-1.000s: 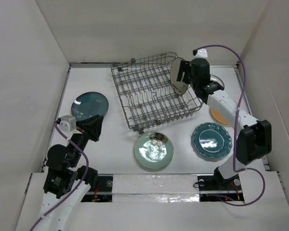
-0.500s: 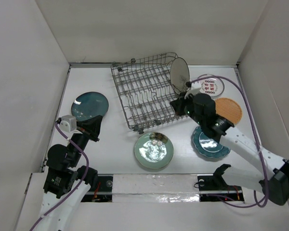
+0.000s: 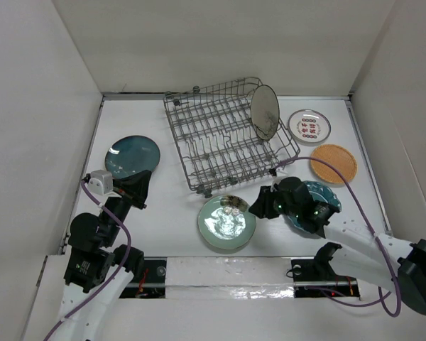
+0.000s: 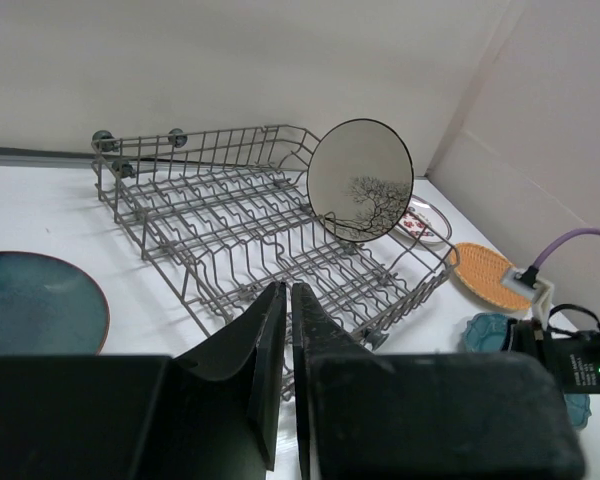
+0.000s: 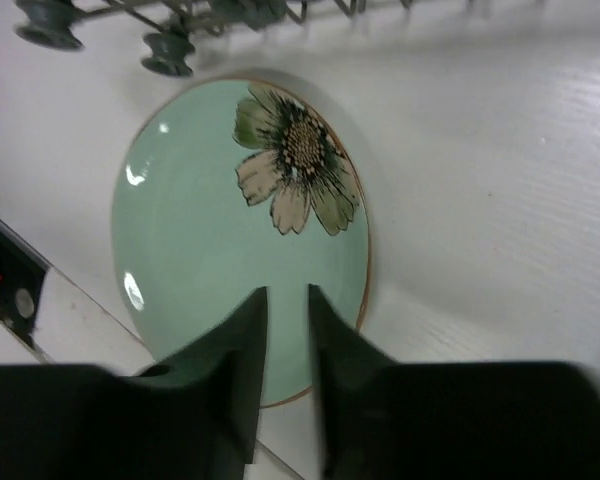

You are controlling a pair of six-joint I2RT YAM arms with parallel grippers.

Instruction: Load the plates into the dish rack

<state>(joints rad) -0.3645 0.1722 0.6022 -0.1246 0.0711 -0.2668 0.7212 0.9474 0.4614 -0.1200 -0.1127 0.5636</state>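
The dish rack (image 3: 224,142) stands at the back middle, and the cream patterned plate (image 3: 265,111) stands upright in its right end. It also shows in the left wrist view (image 4: 360,192). The pale green flowered plate (image 3: 226,222) lies flat in front of the rack. My right gripper (image 3: 258,207) hovers low over its right edge (image 5: 230,240), slightly open and empty (image 5: 287,292). The teal scalloped plate (image 3: 319,209) is partly hidden under my right arm. The orange plate (image 3: 334,163), the small white plate (image 3: 309,126) and the dark teal plate (image 3: 132,155) lie flat. My left gripper (image 3: 140,187) is shut and empty.
White walls close in the table on the left, back and right. The rack's rubber feet (image 5: 168,50) stand just beyond the green plate. A purple cable (image 3: 341,186) trails from my right wrist over the orange plate.
My right gripper let go of the cream plate, which now stands in the rack. It swung down and forward to the green plate. The left arm has not moved.
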